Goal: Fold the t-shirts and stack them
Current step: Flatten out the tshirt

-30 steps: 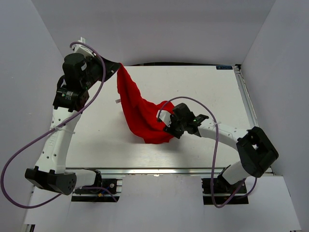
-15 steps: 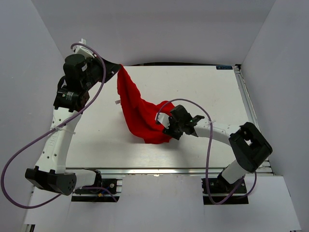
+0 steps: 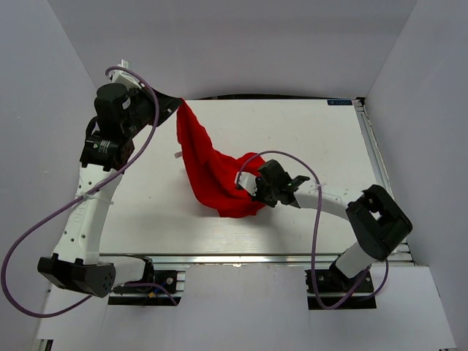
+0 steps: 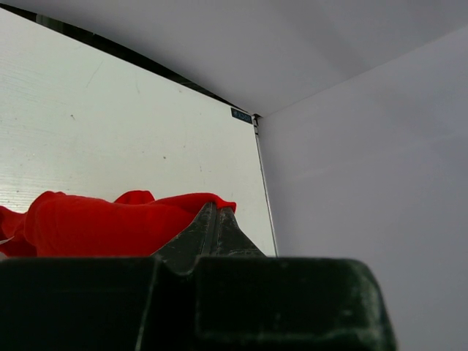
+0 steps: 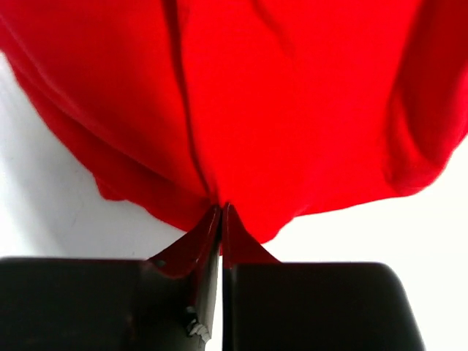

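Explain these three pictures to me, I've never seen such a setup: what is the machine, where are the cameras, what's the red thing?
The left arm and right arm are robots bolted to the near edge of a white table. The wide picture looks down from above; the other two come from a camera on each wrist, past that arm's own fingers. The red thing is a crumpled t-shirt. The left fingers are shut on its far end; the right fingers are shut on its near edge.

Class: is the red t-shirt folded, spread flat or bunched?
Bunched: the t-shirt drapes crumpled between the left gripper and right gripper, both pinching it.
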